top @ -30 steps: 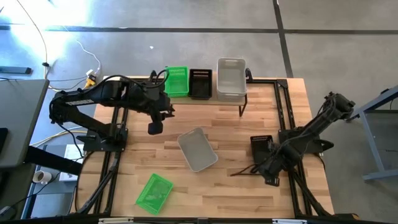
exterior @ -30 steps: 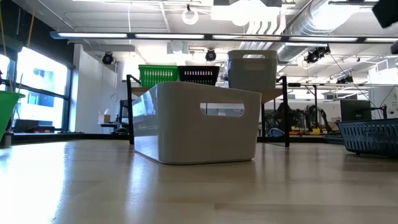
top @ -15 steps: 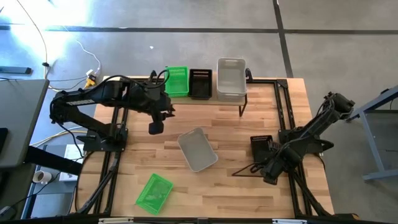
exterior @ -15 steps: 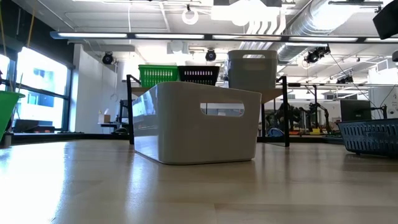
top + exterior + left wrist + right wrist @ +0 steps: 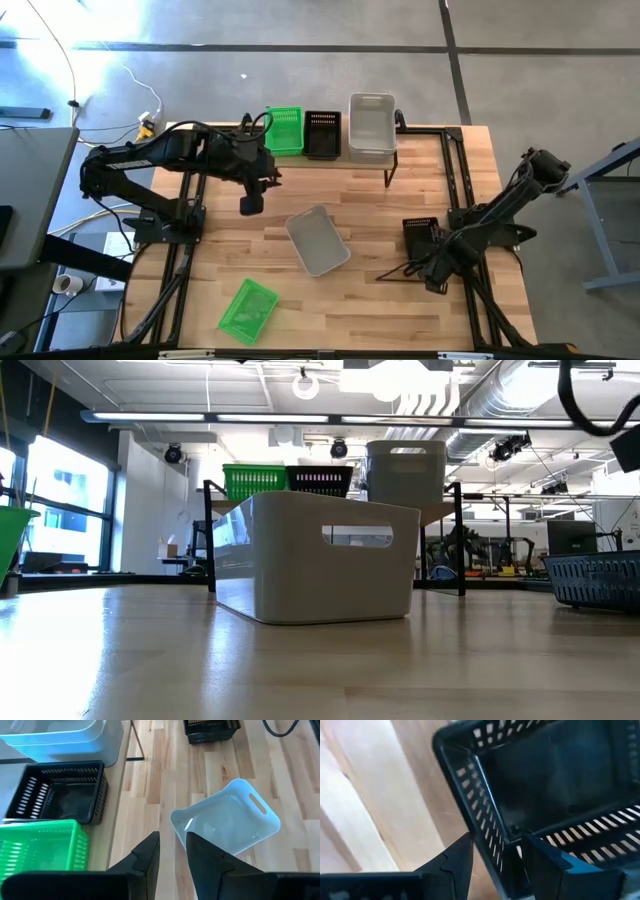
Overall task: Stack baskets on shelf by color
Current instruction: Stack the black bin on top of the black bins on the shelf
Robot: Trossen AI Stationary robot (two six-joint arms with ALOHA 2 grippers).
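Shelf (image 5: 330, 160) from above carries green, black and grey baskets (image 5: 371, 126); the left gripper (image 5: 250, 205) hovers empty, fingers narrowly parted, unmoved. Table level: the loose grey basket (image 5: 320, 558) blocks the shelf's middle. Right wrist: the right gripper (image 5: 495, 857) straddles a black basket (image 5: 555, 785) wall, having moved down, corner cut off.

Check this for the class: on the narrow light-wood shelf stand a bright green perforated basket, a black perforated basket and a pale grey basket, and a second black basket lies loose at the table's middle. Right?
One detail is wrong. The high view shows the loose basket at the table's middle is a pale grey plastic basket, not black. The narrow light-wood shelf does carry a bright green perforated basket, a black perforated basket and a pale grey basket.
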